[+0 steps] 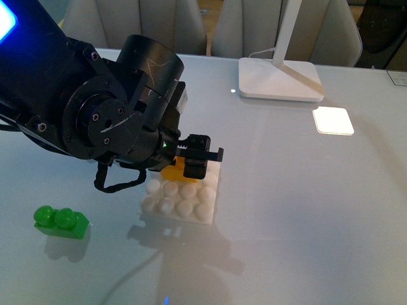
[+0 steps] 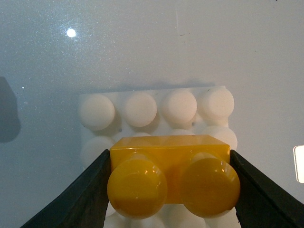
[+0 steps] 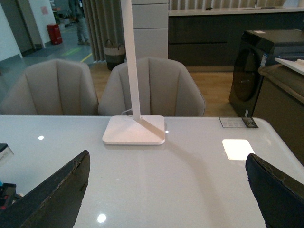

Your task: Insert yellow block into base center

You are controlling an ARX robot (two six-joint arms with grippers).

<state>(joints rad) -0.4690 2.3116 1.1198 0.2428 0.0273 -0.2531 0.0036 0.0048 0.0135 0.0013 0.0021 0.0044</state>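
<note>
My left gripper (image 1: 191, 162) is shut on the yellow block (image 1: 172, 170), holding it just over the white studded base (image 1: 191, 206) near the table's middle. In the left wrist view the yellow block (image 2: 172, 173) fills the space between the two dark fingers (image 2: 83, 194), its two round studs facing the camera, with the base (image 2: 142, 110) right behind it. Whether the block touches the studs I cannot tell. My right gripper (image 3: 166, 190) is open above bare table, nothing between its fingers, and it is out of the front view.
A green two-stud brick (image 1: 61, 221) lies at the near left. The white lamp foot (image 1: 280, 77) with its slanted arm stands at the back. A bright white square (image 1: 333, 120) lies to the right. Chairs line the far table edge.
</note>
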